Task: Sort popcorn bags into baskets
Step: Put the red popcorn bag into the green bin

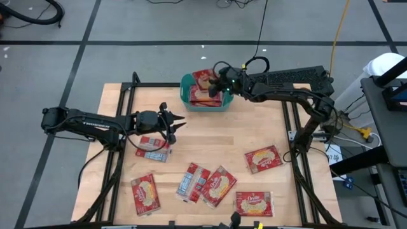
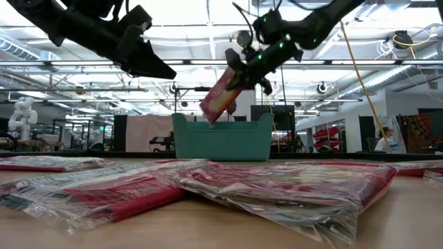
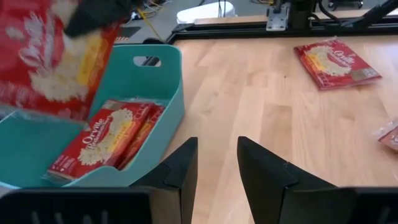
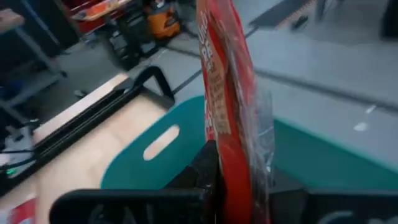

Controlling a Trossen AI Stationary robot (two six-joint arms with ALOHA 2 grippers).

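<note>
Bare bench (image 1: 254, 130) lies open ahead of the left hand (image 1: 180, 124); above the teal basket (image 1: 186, 94), the right hand (image 1: 222, 81) and its clamped popcorn bag (image 2: 221, 95) block entry.

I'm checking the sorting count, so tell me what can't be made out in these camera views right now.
- High view: how many popcorn bags lie in the teal basket; the right gripper and its held popcorn bag cover them.
- Left wrist view: that held bag hides part of the basket floor.
- Low view: the basket wall hides its contents; near bags blur together.
</note>
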